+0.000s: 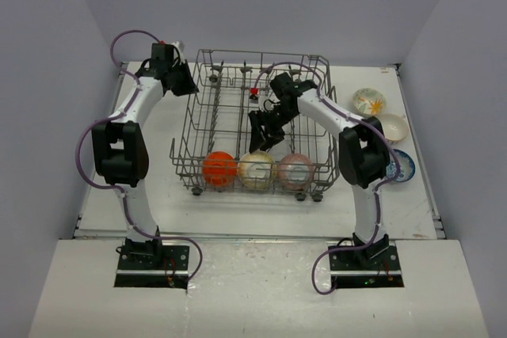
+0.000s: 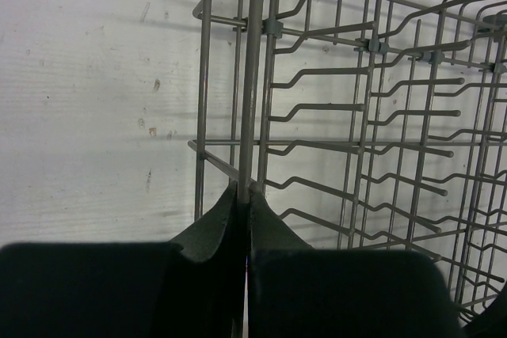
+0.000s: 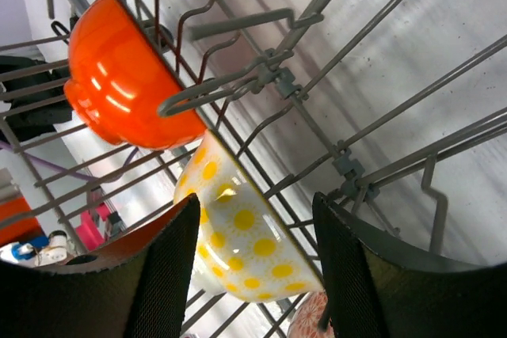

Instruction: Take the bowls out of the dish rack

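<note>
Inside, right gripper (image 3: 255,205) flanks the dotted bowl (image 3: 238,243) (rack tines (image 3: 230,85) crowd close).

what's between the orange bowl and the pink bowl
A round cream bowl with yellow dots, in the near row of the grey wire dish rack; the top view shows it.

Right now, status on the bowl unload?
Left end effector shut on dish rack wire. Right end effector open, straddling yellow-dotted bowl. Orange bowl, pink bowl racked beside it. Tines crowd the grasp.
</note>
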